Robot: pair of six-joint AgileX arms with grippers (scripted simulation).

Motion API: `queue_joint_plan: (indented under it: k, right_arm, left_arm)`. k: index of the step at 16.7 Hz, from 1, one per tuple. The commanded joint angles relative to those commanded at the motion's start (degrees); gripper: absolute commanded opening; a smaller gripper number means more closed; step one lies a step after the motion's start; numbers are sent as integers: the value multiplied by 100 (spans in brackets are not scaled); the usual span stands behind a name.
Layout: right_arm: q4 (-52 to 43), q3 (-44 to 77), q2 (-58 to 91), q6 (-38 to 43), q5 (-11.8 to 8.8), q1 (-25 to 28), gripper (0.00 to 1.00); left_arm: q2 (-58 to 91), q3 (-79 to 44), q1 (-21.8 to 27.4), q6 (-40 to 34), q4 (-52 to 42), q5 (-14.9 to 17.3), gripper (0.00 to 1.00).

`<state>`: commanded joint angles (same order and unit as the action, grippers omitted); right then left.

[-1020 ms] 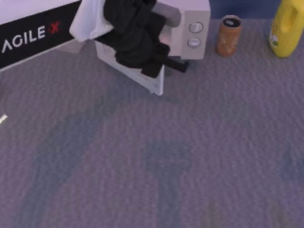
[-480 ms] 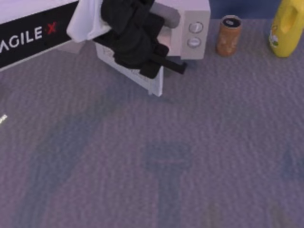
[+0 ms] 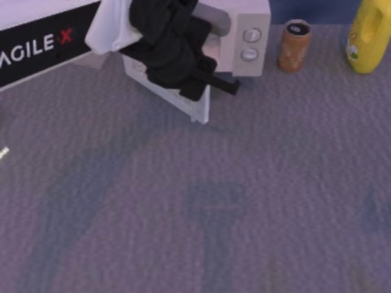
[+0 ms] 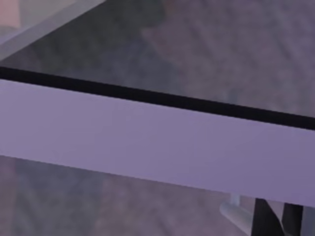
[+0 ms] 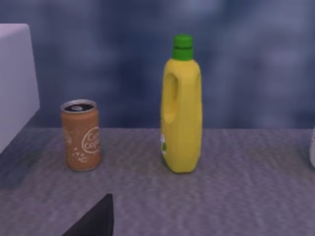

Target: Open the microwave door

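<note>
Swinging the microwave door (image 3: 174, 97) wider is the step in hand, and I judge it well along: the panel already stands out from the microwave (image 3: 241, 36) at a clear angle, its free edge pointing toward the middle of the table (image 3: 201, 213). The microwave sits at the table's far edge, a little right of centre, with its two grey knobs facing forward.

The left gripper (image 3: 215, 82) reaches across the front of the oven from the left side, its dark fingers at the door's free end. The arm's bulk covers the contact, and the left wrist view shows only a pale band of panel edge close up, so I cannot tell whether the claw is apart or clamped on the door.

To do this well, the pull should follow the arc about the door's hinge rather than a straight line, or the fingers may slip off the thin edge or drag the whole oven across the table. Slow, even motion suits a light box like this.

An orange can (image 3: 294, 46) and a yellow bottle (image 3: 369, 36) stand near the far right corner, apart from the door's sweep. The right arm stays parked out of the top view, its claw state not shown.
</note>
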<state>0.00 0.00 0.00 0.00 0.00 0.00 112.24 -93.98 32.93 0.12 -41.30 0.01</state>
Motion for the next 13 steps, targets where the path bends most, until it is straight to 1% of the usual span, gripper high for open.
queue_joint_plan:
  k: [9,11,13]
  right_arm:
    - [0,0,0,0,0,0,100]
    - [0,0,0,0,0,0,100]
    - [0,0,0,0,0,0,100]
  left_arm:
    - [0,0,0,0,0,0,0]
    - [17,43,26,-4,3,42,0]
    - [-78,148,-36,170,28,132,0]
